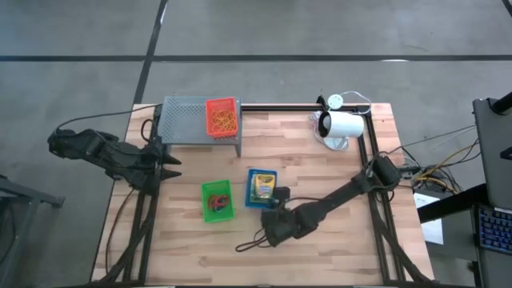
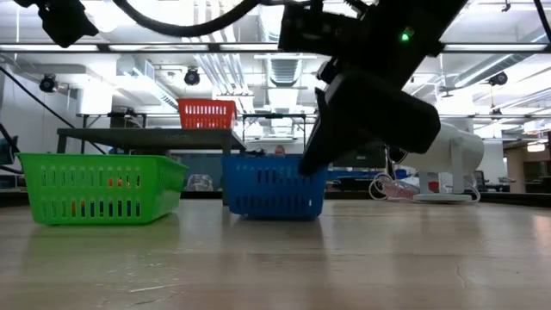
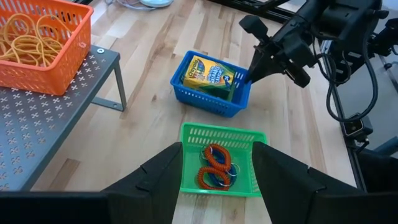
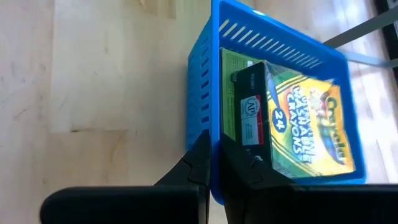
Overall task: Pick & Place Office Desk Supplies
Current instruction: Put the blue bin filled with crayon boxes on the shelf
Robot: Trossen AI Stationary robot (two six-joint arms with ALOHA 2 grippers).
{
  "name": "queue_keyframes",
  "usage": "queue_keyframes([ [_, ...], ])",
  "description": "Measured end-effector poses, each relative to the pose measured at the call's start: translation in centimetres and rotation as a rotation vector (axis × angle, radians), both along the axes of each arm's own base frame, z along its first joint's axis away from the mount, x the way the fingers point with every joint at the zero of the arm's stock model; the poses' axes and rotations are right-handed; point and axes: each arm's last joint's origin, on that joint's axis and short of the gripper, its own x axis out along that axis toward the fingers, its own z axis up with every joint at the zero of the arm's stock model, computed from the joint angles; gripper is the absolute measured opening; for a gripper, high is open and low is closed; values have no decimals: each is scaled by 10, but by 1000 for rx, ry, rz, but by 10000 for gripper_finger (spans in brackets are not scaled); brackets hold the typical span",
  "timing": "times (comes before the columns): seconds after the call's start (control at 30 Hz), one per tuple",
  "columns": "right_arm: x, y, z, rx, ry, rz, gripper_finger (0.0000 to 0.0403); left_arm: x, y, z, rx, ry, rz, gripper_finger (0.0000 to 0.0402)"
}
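Observation:
A blue basket [image 1: 262,189] on the table holds a yellow-green crayon box [image 4: 298,118]. My right gripper [image 4: 214,177] is shut on the basket's wall at its near right corner [image 1: 276,205]. A green basket [image 1: 218,201] to its left holds red and blue elastic loops [image 3: 214,168]. An orange basket [image 1: 222,118] of orange rubber bands [image 3: 28,37] stands on the grey rack [image 1: 188,120]. My left gripper [image 1: 166,164] is open and empty above the table's left side, left of the green basket. My right gripper pinches the blue basket's side wall [image 4: 211,124] at its rim, near the near right corner, with one finger [image 4: 239,168] inside the basket beside the crayon box and one finger [image 4: 193,171] outside. The fingers slant down from the table's near right. The basket's bottom [image 2: 274,211] looks to rest on the table.
A white lamp-like device [image 1: 340,126] with its cable stands at the far right. The grey rack fills the far left. Bare wood lies along the near edge [image 1: 336,256] and between the rack and the baskets.

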Motion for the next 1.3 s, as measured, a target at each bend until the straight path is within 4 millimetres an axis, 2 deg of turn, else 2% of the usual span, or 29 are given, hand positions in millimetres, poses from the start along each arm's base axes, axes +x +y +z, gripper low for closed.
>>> queue_keyframes([
  [0.4, 1, 5, 17, -118, 21, 21, 11, 0, 0, 0, 0, 0, 0, 201],
  [0.93, 8, 6, 37, -171, 35, 63, 11, 0, 0, 0, 0, 0, 0, 201],
  [1.1, 15, 2, 46, -188, 37, 85, 11, 0, 0, 0, 0, 0, 0, 201],
  [1.3, 27, -12, 58, -208, 33, 93, 11, 0, 0, 0, 0, 0, 0, 200],
])
